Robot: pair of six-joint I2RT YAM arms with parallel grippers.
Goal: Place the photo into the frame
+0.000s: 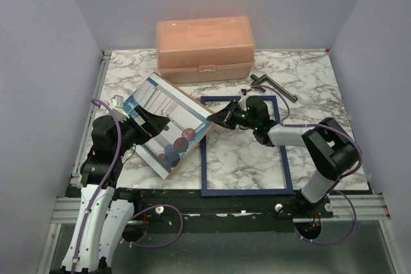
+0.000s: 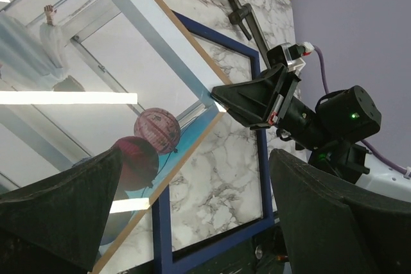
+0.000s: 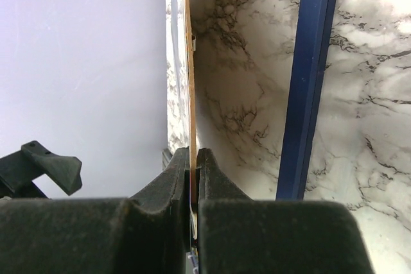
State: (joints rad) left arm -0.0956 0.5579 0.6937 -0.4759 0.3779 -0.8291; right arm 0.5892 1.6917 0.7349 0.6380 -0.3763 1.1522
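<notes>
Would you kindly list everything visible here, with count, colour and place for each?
photo: 1, teal and white, tilted up left of centre
backing board: 1, brown, behind the photo
frame: 1, navy, flat on table, right of photo
plastic box: 1, peach, far centre
L-shaped tool: 1, black, right of box
table: 1, white-grey marble, underneath everything
left gripper: 1, black, open, at photo's near-left side
right gripper: 1, black, shut on photo's right corner

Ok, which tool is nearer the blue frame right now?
Right. The right tool is at the frame's upper-left corner, pinching the photo's corner. The left tool, open, hangs off the frame's left side, over the photo.
</notes>
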